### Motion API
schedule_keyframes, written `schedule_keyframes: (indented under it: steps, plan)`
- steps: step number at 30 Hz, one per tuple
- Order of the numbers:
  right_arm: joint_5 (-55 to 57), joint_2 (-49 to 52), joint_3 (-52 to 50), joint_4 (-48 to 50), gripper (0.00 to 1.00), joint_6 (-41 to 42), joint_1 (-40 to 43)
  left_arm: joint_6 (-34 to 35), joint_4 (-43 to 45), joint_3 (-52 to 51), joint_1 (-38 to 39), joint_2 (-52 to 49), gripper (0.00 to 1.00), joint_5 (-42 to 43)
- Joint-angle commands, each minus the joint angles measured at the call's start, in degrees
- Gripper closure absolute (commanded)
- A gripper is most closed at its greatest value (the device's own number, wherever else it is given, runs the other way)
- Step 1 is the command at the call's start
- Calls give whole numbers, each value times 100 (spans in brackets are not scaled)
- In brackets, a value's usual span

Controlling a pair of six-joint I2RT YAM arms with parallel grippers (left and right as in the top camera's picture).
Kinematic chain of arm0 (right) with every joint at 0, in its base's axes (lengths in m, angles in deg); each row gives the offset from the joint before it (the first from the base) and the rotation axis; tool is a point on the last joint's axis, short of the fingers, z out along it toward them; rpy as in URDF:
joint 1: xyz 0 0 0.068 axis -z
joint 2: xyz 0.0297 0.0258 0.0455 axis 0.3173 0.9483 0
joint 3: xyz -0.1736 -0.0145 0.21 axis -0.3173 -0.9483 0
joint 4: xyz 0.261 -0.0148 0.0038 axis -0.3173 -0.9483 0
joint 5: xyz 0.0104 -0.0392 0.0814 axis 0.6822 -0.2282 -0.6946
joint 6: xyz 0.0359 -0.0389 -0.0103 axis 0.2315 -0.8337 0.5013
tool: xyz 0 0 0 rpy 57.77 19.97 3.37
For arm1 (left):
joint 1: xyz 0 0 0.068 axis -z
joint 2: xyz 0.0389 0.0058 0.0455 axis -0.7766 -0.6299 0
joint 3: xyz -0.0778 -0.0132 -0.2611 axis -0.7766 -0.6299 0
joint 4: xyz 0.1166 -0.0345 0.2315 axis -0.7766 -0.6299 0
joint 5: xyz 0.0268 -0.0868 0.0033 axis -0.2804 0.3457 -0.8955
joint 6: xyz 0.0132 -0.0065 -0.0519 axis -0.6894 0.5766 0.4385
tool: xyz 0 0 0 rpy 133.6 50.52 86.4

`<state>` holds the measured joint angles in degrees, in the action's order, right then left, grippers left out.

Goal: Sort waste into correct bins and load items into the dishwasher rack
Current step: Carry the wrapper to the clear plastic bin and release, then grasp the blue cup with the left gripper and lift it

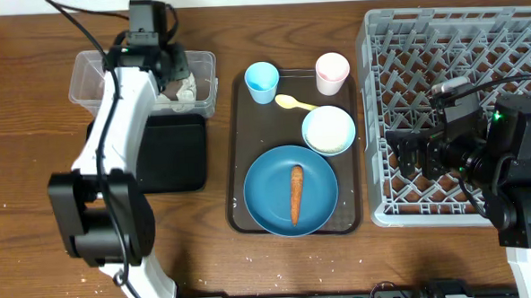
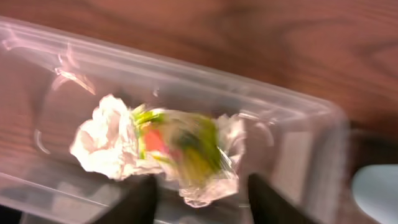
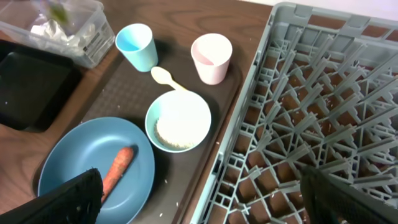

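Hovering over the clear tub (image 1: 83,82) in the overhead view is the left gripper (image 1: 174,79); the carrot (image 1: 296,194) lies on the blue plate (image 1: 263,203). The blurred left wrist view shows its fingers (image 2: 140,199) parted and empty, with the snack wrapper (image 2: 186,146) against the white tissue (image 2: 102,140) inside the tub. In the right wrist view, the right gripper (image 3: 199,180) is spread wide and empty above the dishwasher rack (image 3: 323,93).
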<state>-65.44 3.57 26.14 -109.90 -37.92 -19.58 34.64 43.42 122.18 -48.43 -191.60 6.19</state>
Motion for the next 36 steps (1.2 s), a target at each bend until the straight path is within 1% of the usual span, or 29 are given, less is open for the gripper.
schedule_keyframes:
  steps: [1,4,8,13,16,21,25,31,36]
  plan:
    - [-256,2,85,90,1,46,-7,-118,-42,70,-52,7,40,356]
    - [-527,2,87,232,1,48,-7,-118,-57,76,-46,133,30,367]
    - [-610,7,85,562,1,201,-7,-94,-284,138,-42,507,25,667]
    - [-612,81,85,1058,1,573,-7,-133,-664,140,24,988,25,1792]
    - [-623,188,87,1233,1,730,-9,-459,-822,138,275,938,25,2070]
    - [-660,391,87,1123,1,820,-11,-1154,-914,138,944,516,25,2059]
    - [-634,496,85,787,1,813,-11,-1204,-754,138,1340,101,25,1611]
    - [-452,560,85,503,1,791,-11,-2000,-490,140,1709,-409,25,1587]
    - [-411,564,85,444,1,767,-11,-2376,-116,140,1910,-636,25,1283]
